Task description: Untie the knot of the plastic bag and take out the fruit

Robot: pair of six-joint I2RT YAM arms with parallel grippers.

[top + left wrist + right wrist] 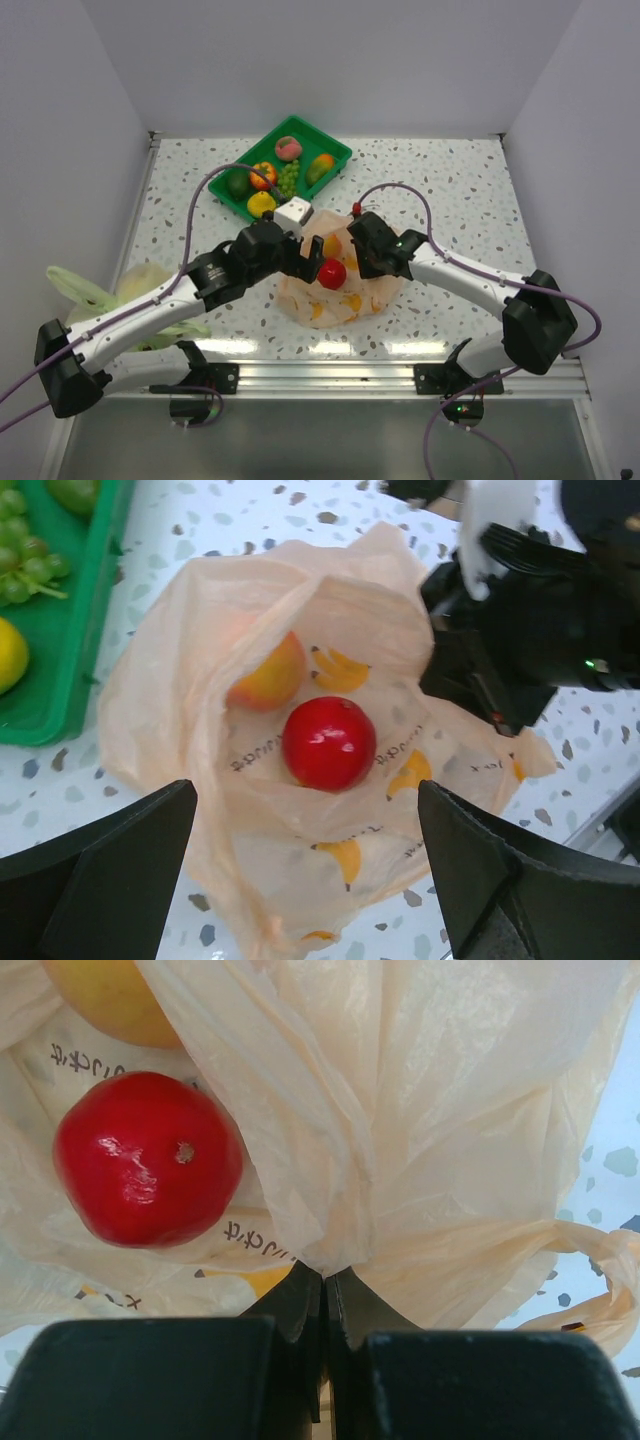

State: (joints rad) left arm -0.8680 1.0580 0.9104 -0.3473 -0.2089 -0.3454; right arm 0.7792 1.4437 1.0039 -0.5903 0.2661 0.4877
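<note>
The pale orange plastic bag [340,295] lies in the middle of the table with its mouth spread open. Its knot is out of view. Inside rest a red fruit [328,742] and an orange-peach fruit [268,675]. My left gripper [305,880] hovers over the bag's left side, open wide, with the red fruit [332,272] just beyond its empty fingertips. My right gripper [325,1275] is shut on a fold of the plastic bag [450,1110] at its right rim, holding the film up. The red fruit [148,1158] lies to its left.
A green tray [340,160] at the back holds several fruits, among them a grape bunch [288,178] and a yellow piece [261,203]. A yellow-green bag [110,290] lies at the left edge beside the left arm. Grey walls close in three sides.
</note>
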